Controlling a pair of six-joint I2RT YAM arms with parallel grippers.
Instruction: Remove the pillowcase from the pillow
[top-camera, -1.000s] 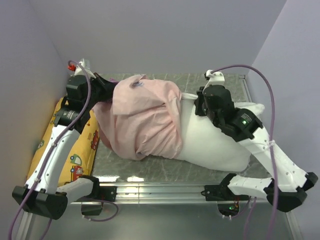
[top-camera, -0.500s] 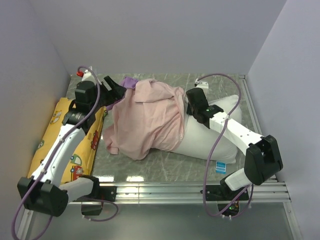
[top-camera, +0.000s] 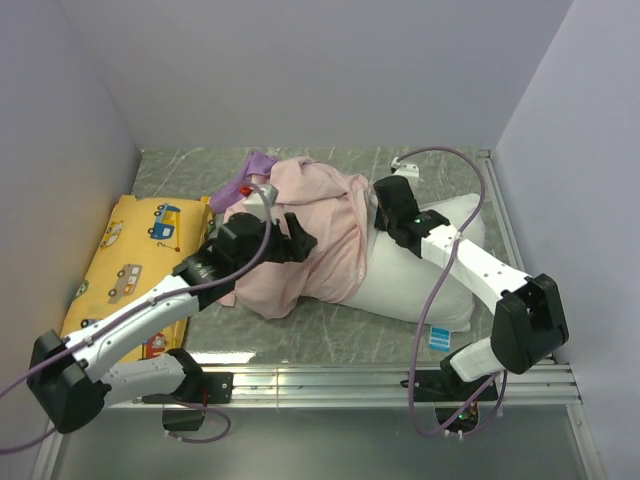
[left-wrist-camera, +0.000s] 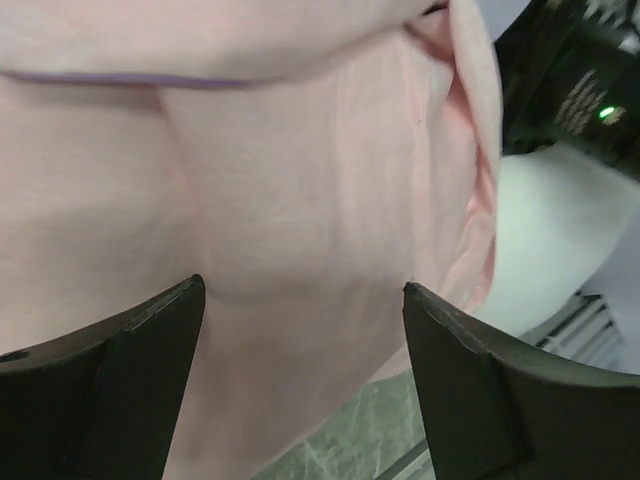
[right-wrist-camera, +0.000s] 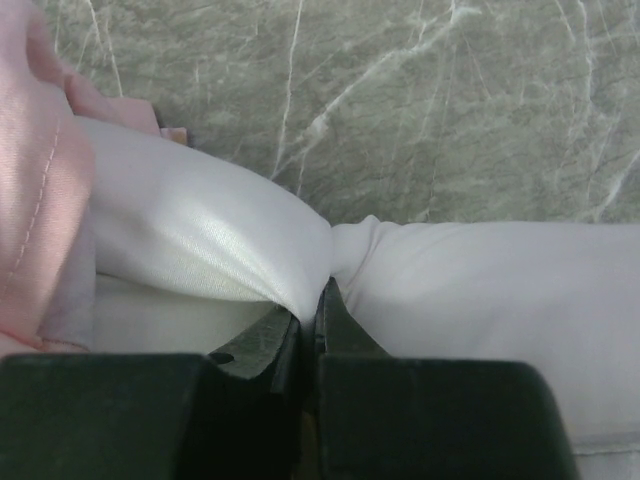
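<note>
1. Where it lies bunched over the left part of the pillow, the pillowcase (top-camera: 330, 200) is turned mostly to its pale pink inner face. A purple patch of it shows at the far-left edge.
2. Pillow (top-camera: 395, 290): white, plump, lying across the table (top-camera: 320, 322). Its right part is bare, with a small blue tag (top-camera: 440, 338) at the near edge.
3. My right pincer (right-wrist-camera: 318, 300): clenched on a pinched fold of the pillow's white fabric, just beside the pillowcase's edge.
4. My left pincer (left-wrist-camera: 300, 370): released, jaws spread wide, set over the pink cloth. I cannot tell whether it touches the cloth.
5. Yellow cushion (top-camera: 130, 255): vehicle print, lying at the table's left side against the wall, its near end under my left arm.
</note>
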